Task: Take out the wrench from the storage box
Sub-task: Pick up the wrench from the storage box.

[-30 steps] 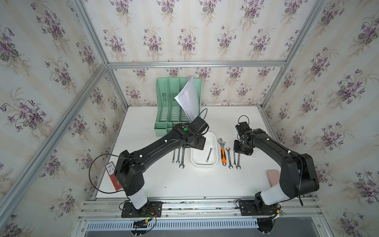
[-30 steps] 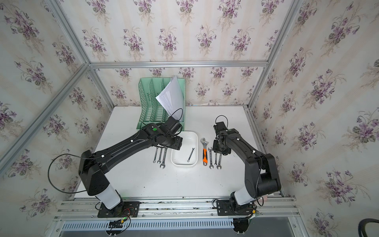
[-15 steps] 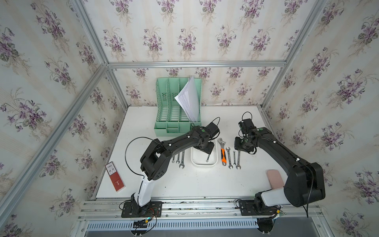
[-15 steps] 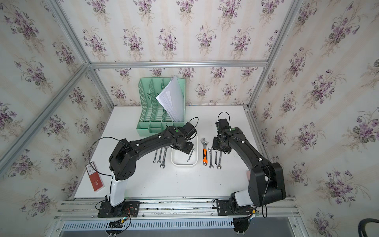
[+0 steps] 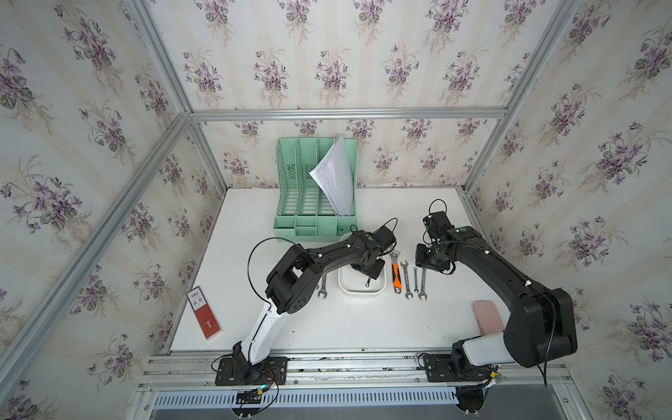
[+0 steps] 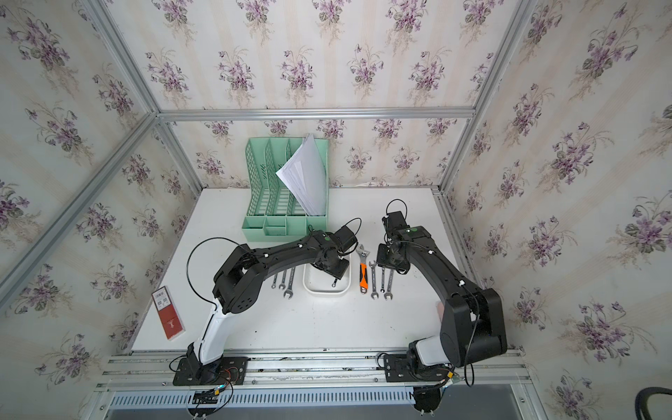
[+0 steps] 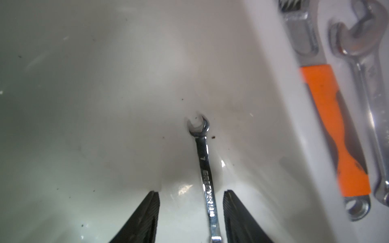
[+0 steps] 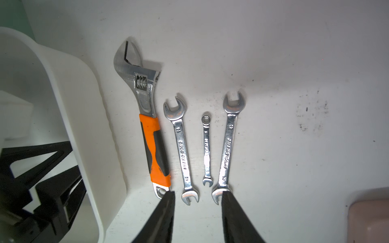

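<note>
The wrench lies flat in the storage box, in its 3 o'clock half, with its long axis running roughly 1 to 7 o'clock in both top views and its open-end head towards 1. The left tool stands open astride the shank, touching neither side, and the arm hides the open end. The right tool is open and empty above the bench

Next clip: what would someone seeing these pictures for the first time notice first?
Probably the orange-handled adjustable wrench, the brightest of the tools, lying on the white table just outside the storage box. Next, the left gripper down inside that box, its jaws open on either side of a small wrench. At the back stands a mint-green file organizer with papers leaning in it.
</note>
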{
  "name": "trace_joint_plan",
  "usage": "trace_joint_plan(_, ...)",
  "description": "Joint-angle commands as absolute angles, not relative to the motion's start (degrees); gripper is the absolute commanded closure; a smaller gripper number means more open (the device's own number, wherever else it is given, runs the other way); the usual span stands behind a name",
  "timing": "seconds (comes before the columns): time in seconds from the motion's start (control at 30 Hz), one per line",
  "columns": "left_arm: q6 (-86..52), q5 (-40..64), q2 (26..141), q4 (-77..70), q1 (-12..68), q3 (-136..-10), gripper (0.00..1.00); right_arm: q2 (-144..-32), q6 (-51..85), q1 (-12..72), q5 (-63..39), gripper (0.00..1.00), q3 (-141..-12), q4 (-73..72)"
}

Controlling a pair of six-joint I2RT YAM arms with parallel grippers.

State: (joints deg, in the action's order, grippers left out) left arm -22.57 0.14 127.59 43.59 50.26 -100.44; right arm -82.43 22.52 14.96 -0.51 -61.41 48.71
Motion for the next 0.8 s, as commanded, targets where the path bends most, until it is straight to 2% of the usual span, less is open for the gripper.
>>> trace_joint_plan(0.0,-22.57,0.37,128.45,42.59,50.59,-100.68,0.49,-82.38,22.32,14.94,-0.68,0.58,-61.28,48.87)
trace_joint_plan(0.2,-22.64,-0.28,128.88,42.17,50.97,-100.22,0.5,-82.69,22.32,14.9,-0.89,0.58,-60.69,48.43)
trace_joint_plan(0.43,-23.36,-8.17,131.93,47.22,51.68,-103.36,0.54,-82.77,22.32,14.94,-1.0,0.58,-60.68,48.5)
trace_joint_plan(0.77,-25.0,-10.72,131.56,48.6,49.86,-102.55,0.64,-82.88,22.15,14.99,-0.97,0.58,-60.68,48.6)
